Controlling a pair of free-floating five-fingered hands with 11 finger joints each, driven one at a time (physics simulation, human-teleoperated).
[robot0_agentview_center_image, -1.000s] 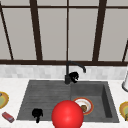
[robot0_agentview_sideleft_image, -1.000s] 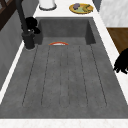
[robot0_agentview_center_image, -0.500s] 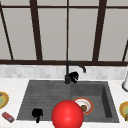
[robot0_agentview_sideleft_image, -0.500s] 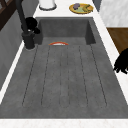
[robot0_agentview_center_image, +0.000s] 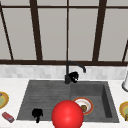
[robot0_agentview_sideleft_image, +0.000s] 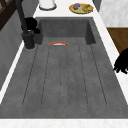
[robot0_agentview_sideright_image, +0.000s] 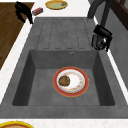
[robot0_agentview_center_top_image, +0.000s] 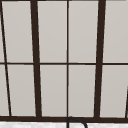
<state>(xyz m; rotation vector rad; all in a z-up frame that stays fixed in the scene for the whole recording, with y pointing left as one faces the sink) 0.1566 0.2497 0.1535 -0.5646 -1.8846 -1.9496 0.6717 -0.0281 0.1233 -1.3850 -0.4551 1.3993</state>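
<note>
My right hand (robot0_agentview_center_image: 74, 76) hangs at the black faucet (robot0_agentview_center_image: 68, 75), just right of its base, with relaxed fingers drooping over the base; it also shows in the left side view (robot0_agentview_sideleft_image: 31, 23) and the right side view (robot0_agentview_sideright_image: 101, 35). My left hand (robot0_agentview_center_image: 37, 114) hovers over the front edge of the grey sink's drainboard (robot0_agentview_center_image: 42, 96), fingers hanging loose, holding nothing. It appears at the counter's edge (robot0_agentview_sideleft_image: 122, 63) and at the far end (robot0_agentview_sideright_image: 23, 10). An orange-rimmed plate (robot0_agentview_sideright_image: 75, 86) with a brown lump (robot0_agentview_sideright_image: 64, 80) lies in the basin.
A big red sphere (robot0_agentview_center_image: 67, 115) sits low in the middle of the front view. A yellow plate (robot0_agentview_center_image: 2, 99) and a pink block (robot0_agentview_center_image: 8, 117) lie on the left counter. Another yellow plate (robot0_agentview_center_image: 124, 110) and a white container (robot0_agentview_center_image: 125, 82) stand at the right. Behind is a window (robot0_agentview_center_top_image: 67, 60).
</note>
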